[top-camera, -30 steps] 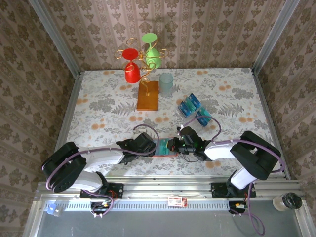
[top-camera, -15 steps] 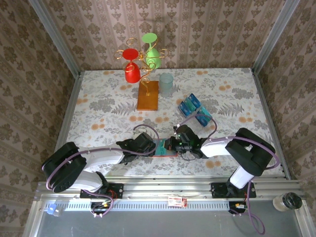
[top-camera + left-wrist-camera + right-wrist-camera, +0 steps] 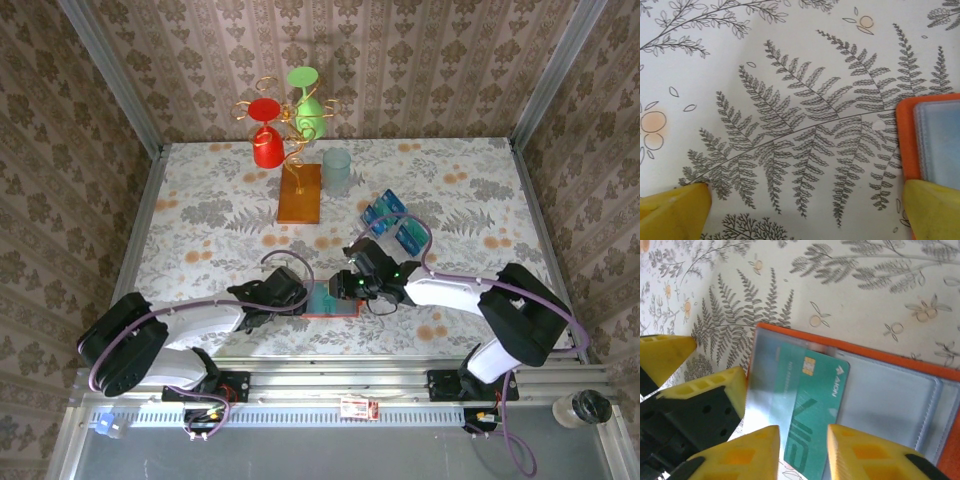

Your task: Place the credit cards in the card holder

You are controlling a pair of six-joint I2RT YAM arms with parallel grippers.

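The right claw (image 3: 802,452) has eased partly open, gripping nothing; the glossy teal card (image 3: 815,405) points lengthwise away from it in the orange holder (image 3: 880,354); the left claw (image 3: 802,215) gapes empty.

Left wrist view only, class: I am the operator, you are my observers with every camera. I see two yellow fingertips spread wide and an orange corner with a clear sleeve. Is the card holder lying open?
Observer: Yes. In the right wrist view the card holder lies open and flat, with its clear sleeves facing up.
Operator: Is any card in it yet?
Observer: One teal card appears partly slid into a sleeve. Its near end sits between the parted fingers of the right gripper.
Operator: Are more cards waiting?
Observer: From above, a cluster of blue and teal cards lies on the table, beyond the holder.
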